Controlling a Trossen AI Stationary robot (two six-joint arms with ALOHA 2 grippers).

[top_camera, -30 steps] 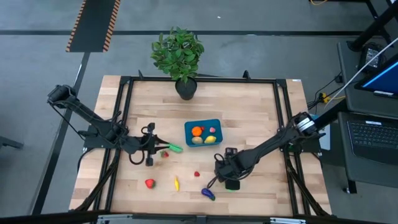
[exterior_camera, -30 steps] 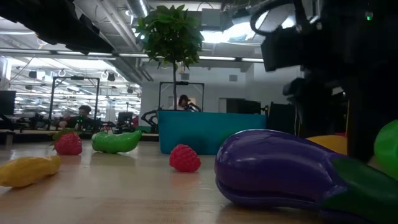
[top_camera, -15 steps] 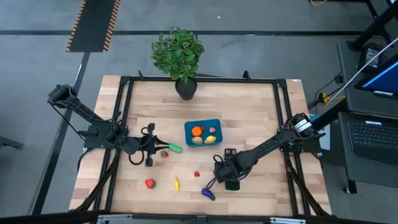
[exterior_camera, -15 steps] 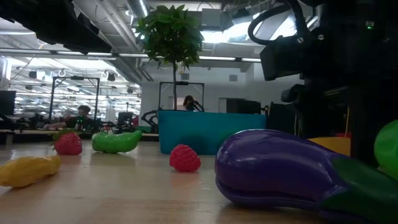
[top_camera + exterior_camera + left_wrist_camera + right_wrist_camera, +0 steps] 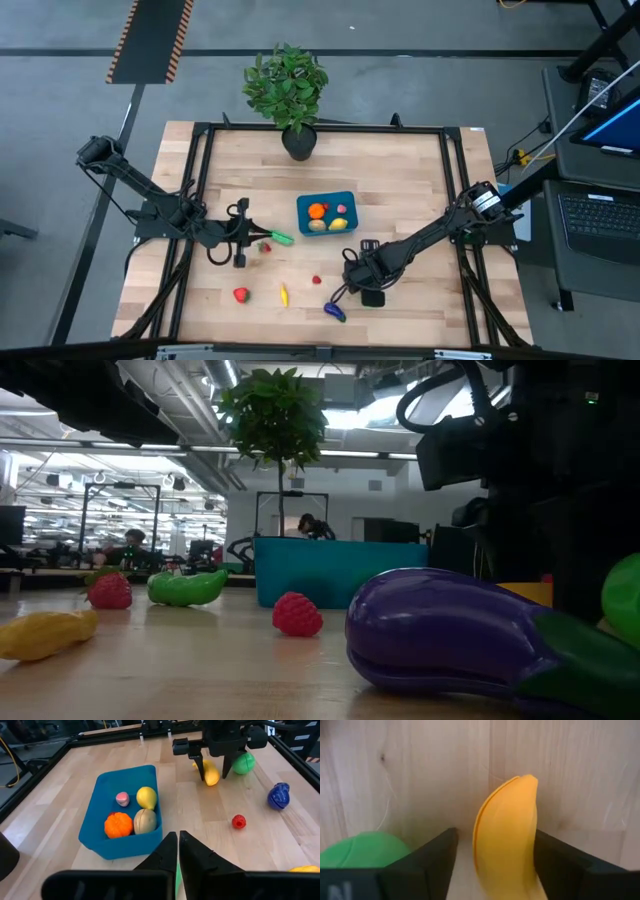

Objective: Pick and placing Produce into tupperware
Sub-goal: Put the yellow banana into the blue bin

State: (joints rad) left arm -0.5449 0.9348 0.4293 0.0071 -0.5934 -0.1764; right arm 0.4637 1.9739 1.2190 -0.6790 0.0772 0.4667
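The right claw point(image 5: 492, 865) is down on the wooden worktop point(image 5: 400, 190) with its fingers either side of a smooth yellow banana-ish piece point(image 5: 505, 840), close on both flanks but I honestly can't tell if it's gripping yet. From above that piece is totally hidden under the arm, and a glossy green round one point(image 5: 362, 851) right beside it is cut off at the frame edge. The left claw point(image 5: 177, 852) is squeezed shut, and a sliver of green shows between the tips, likely the bumpy green pod point(image 5: 280, 238), though the grip itself is hard to see. The teal plastic tupperware point(image 5: 303, 206) sits mid-worktop holding an orange, a lemon, a tan potato-like lump and something small and pink. Loose pieces: purple eggplant point(image 5: 335, 311), raspberry point(image 5: 316, 280), strawberry point(image 5: 240, 294), yellow pepper point(image 5: 283, 295).
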